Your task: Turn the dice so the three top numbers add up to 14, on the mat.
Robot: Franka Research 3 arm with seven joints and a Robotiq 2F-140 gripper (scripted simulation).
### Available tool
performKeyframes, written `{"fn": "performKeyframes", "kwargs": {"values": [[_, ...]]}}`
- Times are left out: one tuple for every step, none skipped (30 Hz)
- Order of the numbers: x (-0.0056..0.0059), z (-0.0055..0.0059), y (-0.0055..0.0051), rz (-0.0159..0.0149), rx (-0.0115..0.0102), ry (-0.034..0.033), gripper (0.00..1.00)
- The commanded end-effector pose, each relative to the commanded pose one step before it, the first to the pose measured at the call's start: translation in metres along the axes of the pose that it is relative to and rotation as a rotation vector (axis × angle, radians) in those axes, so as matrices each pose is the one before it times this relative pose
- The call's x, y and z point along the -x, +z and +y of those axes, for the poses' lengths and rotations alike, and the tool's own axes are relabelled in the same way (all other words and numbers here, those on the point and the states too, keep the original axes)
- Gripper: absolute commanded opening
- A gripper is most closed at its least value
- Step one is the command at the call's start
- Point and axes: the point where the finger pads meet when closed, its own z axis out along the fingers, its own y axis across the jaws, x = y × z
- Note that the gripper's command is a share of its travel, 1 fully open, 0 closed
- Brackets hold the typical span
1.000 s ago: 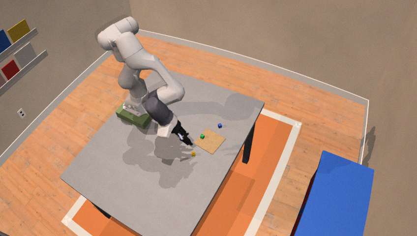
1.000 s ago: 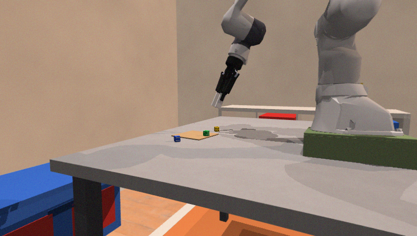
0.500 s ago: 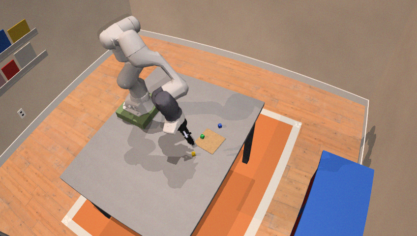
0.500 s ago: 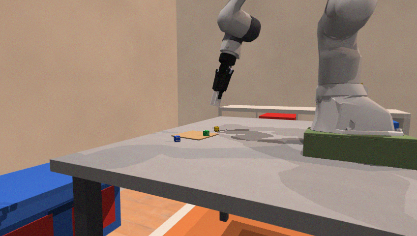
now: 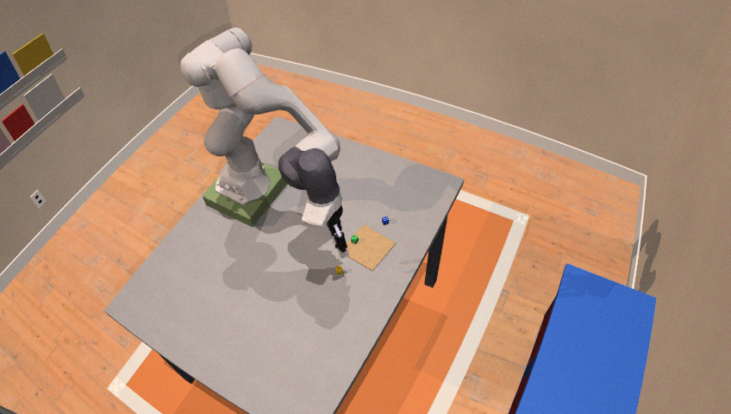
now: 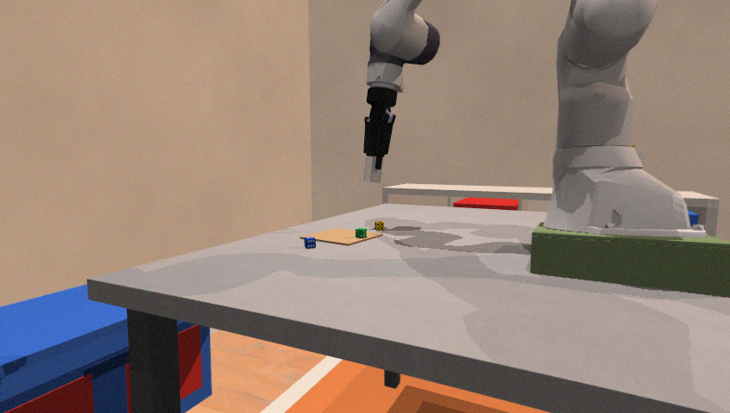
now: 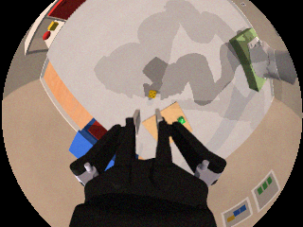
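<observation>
In the top view, near the centre of the frame, the hand (image 5: pixel 341 248) (image 6: pixel 372 175) (image 7: pixel 148 114) hangs above the desk (image 5: pixel 230 317) (image 6: pixel 410 306) (image 7: pixel 114 47), its fingers partly parted with nothing between them. Just below it in that frame, the yellow die (image 5: pixel 339 269) (image 6: pixel 379 225) (image 7: pixel 152 94) sits off the mat (image 5: pixel 373 251) (image 6: pixel 335 236). The green die (image 5: pixel 354 239) (image 6: pixel 361 232) (image 7: pixel 181 120) is on the mat's upper-left part; the blue die (image 5: pixel 384 220) (image 6: pixel 310 242) lies beyond, above the mat.

One die is on, then; two are still to be placed. The top numbers are too small to read, so the sum is unsettled. The dice look flat; being cubes, they have no long axis. The mat's corners point roughly up, down, left and right.

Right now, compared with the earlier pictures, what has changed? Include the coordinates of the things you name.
In the top view, the wrist swung rightward, bringing the gripper (image 5: pixel 342 248) (image 6: pixel 373 177) (image 7: pixel 148 114) closer to upright above the table (image 5: pixel 246 328) (image 6: pixel 358 306) (image 7: pixel 85 52). Nothing was grasped or released. The blue die (image 5: pixel 384 220) (image 6: pixel 310 242), green die (image 5: pixel 354 239) (image 6: pixel 361 232) (image 7: pixel 182 120), yellow die (image 5: pixel 339 269) (image 6: pixel 379 225) (image 7: pixel 152 94) and mat (image 5: pixel 371 254) (image 6: pixel 332 236) (image 7: pixel 173 112) stayed put.
</observation>
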Motion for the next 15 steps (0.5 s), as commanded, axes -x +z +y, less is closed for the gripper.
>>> {"fn": "performKeyframes", "kwargs": {"values": [[-0.00249,0.00620,0.00150,0.07549,0.01497,0.13663,0.21],[0.00107,0.00006,-0.00097,0.01902,-0.00105,0.00051,0.21],[0.00063,-0.00001,-0.00067,0.01237,-0.00102,0.00049,0.21],[0.00032,-0.00002,-0.00038,0.00677,-0.00067,0.00032,0.21],[0.00012,-0.00001,-0.00015,0.00264,-0.00028,0.00014,0.21],[0.00002,0.00000,-0.00002,0.00040,-0.00004,0.00002,0.21],[0.00000,0.00000,0.00000,0.00000,0.00000,0.00000,1.00],[0.00000,0.00000,0.00000,0.00000,0.00000,0.00000,1.00],[0.00000,0.00000,0.00000,0.00000,0.00000,0.00000,1.00],[0.00000,0.00000,0.00000,0.00000,0.00000,0.00000,1.00],[0.00000,0.00000,0.00000,0.00000,0.00000,0.00000,1.00],[0.00000,0.00000,0.00000,0.00000,0.00000,0.00000,1.00],[0.00000,0.00000,0.00000,0.00000,0.00000,0.00000,1.00],[0.00000,0.00000,0.00000,0.00000,0.00000,0.00000,1.00],[0.00000,0.00000,0.00000,0.00000,0.00000,0.00000,1.00]]}}
